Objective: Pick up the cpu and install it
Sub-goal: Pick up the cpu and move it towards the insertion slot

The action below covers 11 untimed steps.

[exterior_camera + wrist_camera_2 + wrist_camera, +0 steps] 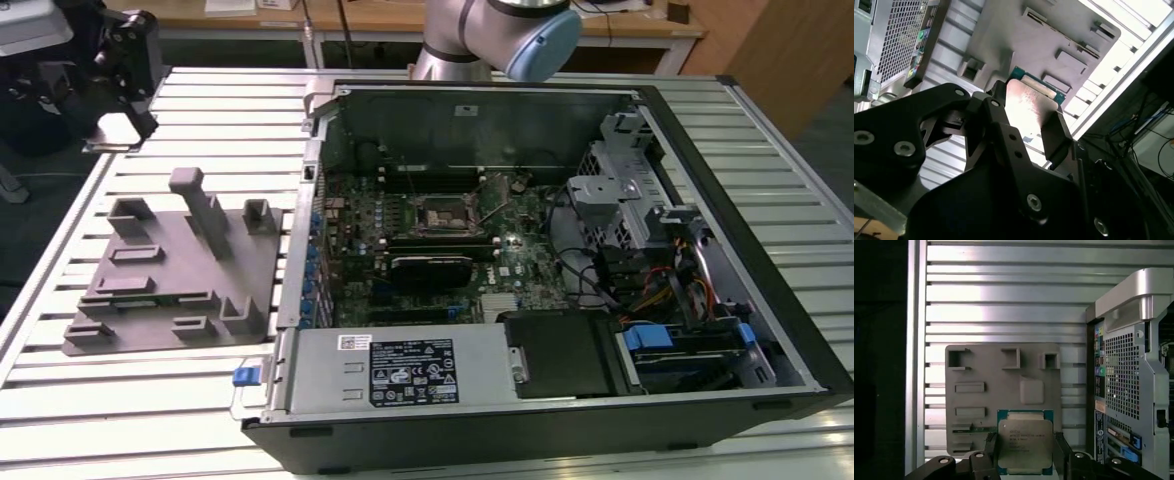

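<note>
The cpu (1025, 442) is a flat square chip with a pale silver top and a green rim. It sits between the two black fingers of my gripper (1025, 456), which is shut on its opposite edges. In the second wrist view the cpu (1030, 102) catches the light between the fingers of the gripper (1029, 125). I hold it in the air above the grey fixture block (1004, 375), clear of its surface. On the motherboard inside the open computer case lies the square black-framed socket (437, 210).
The grey fixture block (160, 270) lies on the slatted metal table (134, 410) at the exterior view's left, with posts and pockets sticking up. The open computer case (787, 330) stands to its right, holding cables, a drive cage and a power supply (400, 370). The arm's base (494, 35) rises behind the case.
</note>
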Tool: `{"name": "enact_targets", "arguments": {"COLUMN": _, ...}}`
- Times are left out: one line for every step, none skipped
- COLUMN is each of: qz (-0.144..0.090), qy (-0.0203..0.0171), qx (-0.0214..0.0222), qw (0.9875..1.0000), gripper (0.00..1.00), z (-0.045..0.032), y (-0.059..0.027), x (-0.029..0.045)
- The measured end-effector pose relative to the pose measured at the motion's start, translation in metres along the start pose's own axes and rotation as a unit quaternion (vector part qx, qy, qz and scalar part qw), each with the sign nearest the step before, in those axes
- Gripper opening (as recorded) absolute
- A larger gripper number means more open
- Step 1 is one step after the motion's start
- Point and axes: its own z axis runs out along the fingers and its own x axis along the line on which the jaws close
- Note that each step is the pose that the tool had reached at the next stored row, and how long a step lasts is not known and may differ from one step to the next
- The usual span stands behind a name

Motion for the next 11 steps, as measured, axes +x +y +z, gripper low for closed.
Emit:
{"name": "enact_targets", "arguments": {"qz": 0.003, "qy": -0.0001, "qx": 0.0001, "qw": 1.0000, "gripper": 0.53, "z": 0.0001, "y": 0.0000, "x": -0.0004}}
{"name": "enact_targets", "arguments": {"qz": 0.005, "qy": -0.0002, "qx": 0.0004, "qw": 1.0000, "gripper": 0.53, "z": 0.0001, "y": 0.0001, "x": -0.0013}}
{"name": "enact_targets", "arguments": {"qz": 0.007, "qy": -0.0002, "qx": 0.0006, "qw": 1.0000, "gripper": 0.53, "z": 0.0002, "y": 0.0001, "x": -0.0024}}
{"name": "enact_targets", "arguments": {"qz": 0.008, "qy": -0.0003, "qx": 0.0006, "qw": 1.0000, "gripper": 0.53, "z": 0.0003, "y": 0.0001, "x": -0.0037}}
{"name": "enact_targets", "arguments": {"qz": 0.009, "qy": -0.0003, "qx": 0.0007, "qw": 1.0000, "gripper": 0.53, "z": 0.0004, "y": 0.0001, "x": -0.0052}}
{"name": "enact_targets", "arguments": {"qz": 0.009, "qy": -0.0004, "qx": 0.0007, "qw": 1.0000, "gripper": 0.53, "z": 0.0005, "y": 0.0001, "x": -0.0062}}
{"name": "enact_targets", "arguments": {"qz": 0.010, "qy": -0.0004, "qx": 0.0007, "qw": 1.0000, "gripper": 0.53, "z": 0.0006, "y": 0.0001, "x": -0.0071}}
{"name": "enact_targets", "arguments": {"qz": 0.010, "qy": -0.0004, "qx": 0.0008, "qw": 0.9999, "gripper": 0.53, "z": 0.0006, "y": 0.0001, "x": -0.0078}}
{"name": "enact_targets", "arguments": {"qz": 0.011, "qy": -0.0004, "qx": 0.0009, "qw": 0.9999, "gripper": 0.53, "z": 0.0006, "y": 0.0002, "x": -0.0086}}
{"name": "enact_targets", "arguments": {"qz": 0.011, "qy": -0.0004, "qx": 0.0011, "qw": 0.9999, "gripper": 0.53, "z": 0.0006, "y": 0.0002, "x": -0.0093}}
{"name": "enact_targets", "arguments": {"qz": 0.012, "qy": -0.0005, "qx": 0.0013, "qw": 0.9999, "gripper": 0.53, "z": 0.0007, "y": 0.0002, "x": -0.0100}}
